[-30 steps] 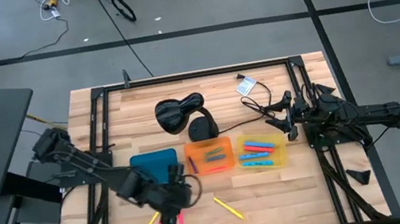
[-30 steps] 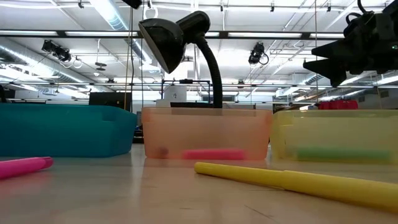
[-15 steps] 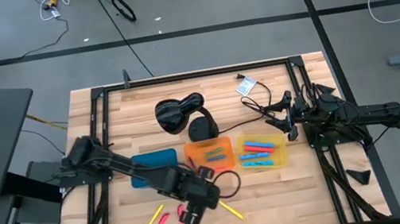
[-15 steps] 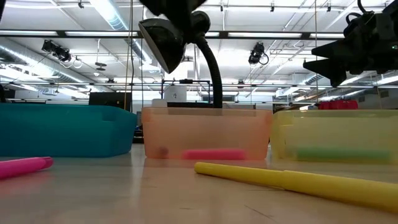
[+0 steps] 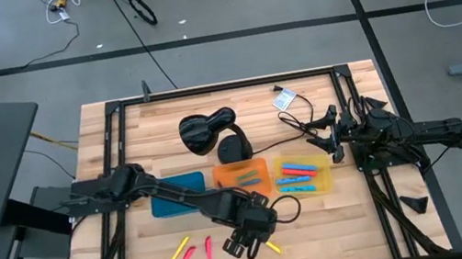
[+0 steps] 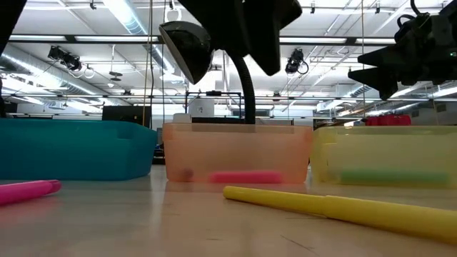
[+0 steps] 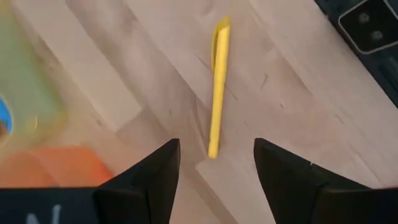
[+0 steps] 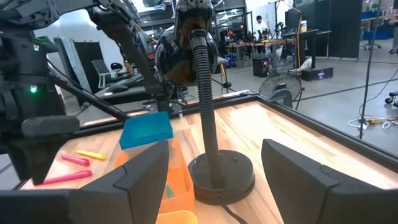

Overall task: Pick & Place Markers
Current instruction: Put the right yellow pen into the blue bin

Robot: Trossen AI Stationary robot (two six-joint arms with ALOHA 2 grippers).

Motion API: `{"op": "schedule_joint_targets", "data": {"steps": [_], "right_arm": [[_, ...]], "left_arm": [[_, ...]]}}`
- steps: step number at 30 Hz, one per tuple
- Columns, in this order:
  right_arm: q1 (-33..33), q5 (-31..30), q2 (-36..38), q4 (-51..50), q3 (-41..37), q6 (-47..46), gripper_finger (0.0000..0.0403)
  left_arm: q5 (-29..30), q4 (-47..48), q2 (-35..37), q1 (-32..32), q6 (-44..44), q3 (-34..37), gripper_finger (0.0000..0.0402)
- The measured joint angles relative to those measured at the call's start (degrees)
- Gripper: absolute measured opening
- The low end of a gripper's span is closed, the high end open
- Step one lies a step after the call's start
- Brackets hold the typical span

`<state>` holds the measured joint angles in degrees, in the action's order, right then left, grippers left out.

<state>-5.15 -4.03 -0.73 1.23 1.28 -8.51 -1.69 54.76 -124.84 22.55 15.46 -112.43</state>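
Left gripper (image 7: 211, 163) above thin yellow plastic marker (image 7: 218, 87) on wooden tabletop (image 7: 298, 93), fingers apart, holding nothing. Right gripper (image 8: 214, 163) waiting near black desk lamp (image 8: 199, 93), fingers wide open.

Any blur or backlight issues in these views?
Left wrist: yellow marker sharp, orange tray smeared, left claw open. Low: arm overhead a black shape against bright ceiling lights. High: evenly lit.

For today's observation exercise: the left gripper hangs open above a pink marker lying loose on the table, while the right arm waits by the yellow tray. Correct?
Not quite: the marker under the open left gripper is yellow, not pink, as the left wrist view shows. The right gripper does wait beside the yellow tray.
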Motion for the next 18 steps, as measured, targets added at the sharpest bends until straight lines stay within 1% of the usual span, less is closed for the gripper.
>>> {"op": "schedule_joint_targets", "data": {"steps": [4,7,11,18], "right_arm": [[0.0,0.0,0.0,0.0,0.0,0.0,0.0259],[0.0,0.0,0.0,0.0,0.0,0.0,0.0259],[0.0,0.0,0.0,0.0,0.0,0.0,0.0259],[0.0,0.0,0.0,0.0,0.0,0.0,0.0259]], "left_arm": [[-1.2,0.0,-0.8,-0.3,0.2,-0.7,0.0213],[-0.9,-0.2,-0.8,-0.2,0.2,0.4,0.0213],[0.4,0.3,-3.1,0.2,-0.1,1.4,0.0213],[0.9,-2.4,-6.7,0.6,-0.9,1.3,0.0213]]}}
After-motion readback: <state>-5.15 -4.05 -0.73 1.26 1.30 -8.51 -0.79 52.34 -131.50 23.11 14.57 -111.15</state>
